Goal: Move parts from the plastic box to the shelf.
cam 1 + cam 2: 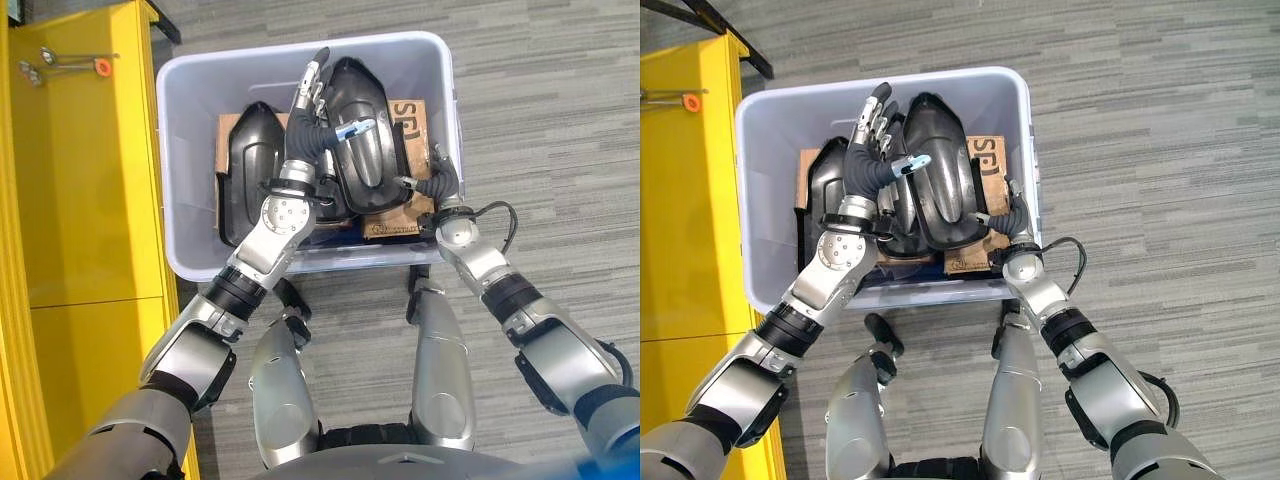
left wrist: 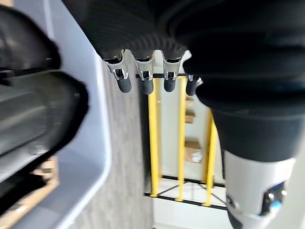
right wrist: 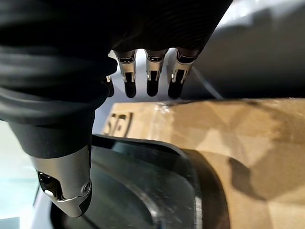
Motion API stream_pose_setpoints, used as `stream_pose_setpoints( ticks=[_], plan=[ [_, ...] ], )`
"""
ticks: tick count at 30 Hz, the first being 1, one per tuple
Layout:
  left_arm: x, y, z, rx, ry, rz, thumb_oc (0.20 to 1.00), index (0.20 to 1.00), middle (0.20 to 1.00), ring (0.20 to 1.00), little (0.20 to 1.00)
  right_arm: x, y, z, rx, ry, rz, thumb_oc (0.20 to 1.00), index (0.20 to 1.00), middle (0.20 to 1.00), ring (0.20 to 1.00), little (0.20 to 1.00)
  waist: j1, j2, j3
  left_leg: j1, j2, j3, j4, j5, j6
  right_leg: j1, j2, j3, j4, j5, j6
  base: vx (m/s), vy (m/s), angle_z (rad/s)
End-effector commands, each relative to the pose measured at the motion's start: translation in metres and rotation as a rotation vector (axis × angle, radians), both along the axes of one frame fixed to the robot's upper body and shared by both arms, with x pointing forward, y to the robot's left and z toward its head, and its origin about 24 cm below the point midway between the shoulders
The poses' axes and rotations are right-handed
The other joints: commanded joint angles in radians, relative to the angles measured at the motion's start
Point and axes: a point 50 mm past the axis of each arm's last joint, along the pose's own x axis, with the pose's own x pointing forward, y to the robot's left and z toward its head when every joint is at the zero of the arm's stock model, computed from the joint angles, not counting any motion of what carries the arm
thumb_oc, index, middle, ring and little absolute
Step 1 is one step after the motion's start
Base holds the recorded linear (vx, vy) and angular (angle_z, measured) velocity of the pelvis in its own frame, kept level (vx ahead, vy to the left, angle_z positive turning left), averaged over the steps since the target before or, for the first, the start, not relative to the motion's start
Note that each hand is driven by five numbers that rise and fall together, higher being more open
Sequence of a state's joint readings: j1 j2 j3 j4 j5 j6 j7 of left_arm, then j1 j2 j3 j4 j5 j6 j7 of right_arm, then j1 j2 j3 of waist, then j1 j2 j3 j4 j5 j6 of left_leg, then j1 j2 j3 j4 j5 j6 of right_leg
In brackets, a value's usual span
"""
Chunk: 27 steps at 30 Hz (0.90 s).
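A pale grey plastic box (image 1: 300, 262) stands on the floor in front of me. Inside it, black moulded parts lie on cardboard (image 1: 412, 120). The largest black part (image 1: 368, 130) sits in the middle, and another black part (image 1: 243, 170) lies to its left. My left hand (image 1: 308, 105) moves above the large part's left side with its fingers straight and its thumb in the air above the part. At the part's near right edge is my right hand (image 1: 443, 182), fingers straight (image 3: 152, 78), thumb over the black part (image 3: 143, 191).
A yellow shelf (image 1: 80, 180) runs along the left of the box, with small metal pieces and an orange bit (image 1: 100, 66) on its top. Grey striped carpet (image 1: 540, 120) lies to the right of the box and beyond it.
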<state>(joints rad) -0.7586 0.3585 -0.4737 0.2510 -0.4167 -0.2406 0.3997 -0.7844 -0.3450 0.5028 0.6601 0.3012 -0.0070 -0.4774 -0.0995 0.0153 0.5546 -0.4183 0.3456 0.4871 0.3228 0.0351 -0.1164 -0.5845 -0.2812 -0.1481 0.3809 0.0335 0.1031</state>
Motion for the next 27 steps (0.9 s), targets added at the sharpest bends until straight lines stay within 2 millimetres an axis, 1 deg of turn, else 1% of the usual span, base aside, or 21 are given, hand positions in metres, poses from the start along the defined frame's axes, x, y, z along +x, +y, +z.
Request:
stream_pose_setpoints(
  ticks=[1, 6, 8, 9, 14, 16, 19, 20, 21, 22, 23, 27],
  plan=[
    [-0.002, -0.009, 0.018, 0.028, -0.095, 0.019, 1.000, 1.000, 1.000, 1.000, 1.000, 0.006, 0.011, 0.018, 0.044, -0.064, 0.009, 1.000, 1.000, 1.000, 1.000, 1.000, 0.020, -0.009, -0.035, -0.056, -0.011, -0.079, 0.044, -0.100, -0.040, -0.022, 0.051, -0.024, 0.021, -0.114, 0.025, -0.04, -0.042, 0.01],
    [0.002, -0.002, 0.016, 0.019, -0.108, 0.152, 1.000, 1.000, 1.000, 1.000, 1.000, 0.010, 0.016, 0.027, -0.003, -0.108, 0.015, 1.000, 1.000, 1.000, 1.000, 1.000, 0.029, -0.007, -0.035, -0.092, -0.010, -0.081, 0.039, -0.085, -0.051, -0.049, 0.049, -0.040, 0.008, -0.103, 0.021, -0.03, -0.054, 0.00],
    [0.003, 0.000, 0.015, 0.011, -0.109, 0.180, 1.000, 1.000, 1.000, 1.000, 1.000, 0.010, 0.017, 0.029, -0.013, -0.119, 0.016, 1.000, 1.000, 1.000, 1.000, 1.000, 0.031, -0.007, -0.035, -0.099, -0.010, -0.082, 0.037, -0.083, -0.052, -0.055, 0.049, -0.044, 0.004, -0.100, 0.020, -0.03, -0.063, -0.01],
    [0.005, 0.007, 0.012, 0.003, -0.106, 0.236, 1.000, 1.000, 1.000, 1.000, 1.000, 0.011, 0.021, 0.034, -0.069, -0.154, 0.024, 1.000, 1.000, 1.000, 1.000, 1.000, 0.039, -0.007, -0.035, -0.112, -0.012, -0.084, 0.031, -0.075, -0.056, -0.064, 0.047, -0.056, -0.005, -0.093, 0.019, -0.04, -0.079, -0.01],
    [0.009, 0.012, 0.002, 0.025, -0.084, 0.319, 1.000, 1.000, 1.000, 1.000, 1.000, 0.013, 0.027, 0.041, -0.101, -0.172, 0.016, 1.000, 1.000, 1.000, 1.000, 1.000, 0.054, -0.010, -0.035, -0.132, -0.012, -0.087, 0.021, -0.064, -0.063, -0.080, 0.041, -0.074, -0.007, -0.087, 0.017, -0.03, -0.069, 0.02],
    [0.013, 0.015, -0.006, 0.034, -0.034, 0.358, 1.000, 1.000, 1.000, 1.000, 1.000, 0.014, 0.030, 0.043, -0.121, -0.191, 0.010, 1.000, 1.000, 1.000, 1.000, 1.000, 0.061, -0.012, -0.035, -0.143, -0.012, -0.089, 0.018, -0.058, -0.065, -0.087, 0.040, -0.083, -0.010, -0.084, 0.017, -0.03, -0.058, 0.08],
    [0.016, 0.017, -0.014, 0.034, 0.021, 0.371, 1.000, 1.000, 1.000, 1.000, 1.000, 0.014, 0.031, 0.048, -0.145, -0.220, -0.010, 1.000, 1.000, 1.000, 1.000, 1.000, 0.066, -0.012, -0.035, -0.159, -0.012, -0.093, 0.018, -0.054, -0.067, -0.099, 0.039, -0.091, -0.011, -0.080, 0.016, -0.02, -0.052, 0.03],
    [0.018, 0.017, -0.020, 0.041, 0.053, 0.368, 1.000, 1.000, 1.000, 1.000, 1.000, 0.015, 0.032, 0.051, -0.171, -0.238, -0.025, 1.000, 1.000, 1.000, 1.000, 1.000, 0.068, -0.011, -0.035, -0.165, -0.011, -0.094, 0.017, -0.051, -0.069, -0.104, 0.038, -0.095, -0.012, -0.077, 0.016, -0.02, -0.078, 0.00],
    [0.020, 0.014, -0.027, 0.060, 0.094, 0.337, 1.000, 1.000, 1.000, 1.000, 1.000, 0.016, 0.033, 0.056, -0.242, -0.276, -0.051, 1.000, 1.000, 1.000, 1.000, 1.000, 0.070, -0.011, -0.035, -0.175, -0.011, -0.097, 0.016, -0.049, -0.070, -0.113, 0.039, -0.100, -0.013, -0.073, 0.016, -0.01, -0.060, 0.00],
    [0.021, 0.013, -0.028, 0.066, 0.098, 0.334, 1.000, 1.000, 1.000, 1.000, 1.000, 0.016, 0.033, 0.057, -0.260, -0.285, -0.058, 1.000, 1.000, 1.000, 1.000, 1.000, 0.070, -0.011, -0.035, -0.176, -0.011, -0.097, 0.016, -0.049, -0.071, -0.115, 0.039, -0.100, -0.012, -0.073, 0.016, -0.01, -0.048, 0.01],
    [0.021, 0.011, -0.029, 0.077, 0.101, 0.330, 1.000, 1.000, 1.000, 1.000, 1.000, 0.016, 0.033, 0.059, -0.318, -0.312, -0.069, 1.000, 1.000, 1.000, 1.000, 1.000, 0.070, -0.011, -0.035, -0.180, -0.011, -0.097, 0.016, -0.048, -0.071, -0.117, 0.040, -0.102, -0.014, -0.071, 0.017, 0.00, 0.000, 0.00],
    [0.022, 0.005, -0.034, 0.107, 0.126, 0.304, 1.000, 1.000, 1.000, 1.000, 1.000, 0.018, 0.034, 0.070, -0.417, -0.378, -0.096, 1.000, 1.000, 1.000, 1.000, 1.000, 0.070, -0.010, -0.035, -0.196, -0.010, -0.096, 0.015, -0.044, -0.073, -0.133, 0.042, -0.107, -0.022, -0.062, 0.019, 0.00, -0.034, 0.03]
  ],
)
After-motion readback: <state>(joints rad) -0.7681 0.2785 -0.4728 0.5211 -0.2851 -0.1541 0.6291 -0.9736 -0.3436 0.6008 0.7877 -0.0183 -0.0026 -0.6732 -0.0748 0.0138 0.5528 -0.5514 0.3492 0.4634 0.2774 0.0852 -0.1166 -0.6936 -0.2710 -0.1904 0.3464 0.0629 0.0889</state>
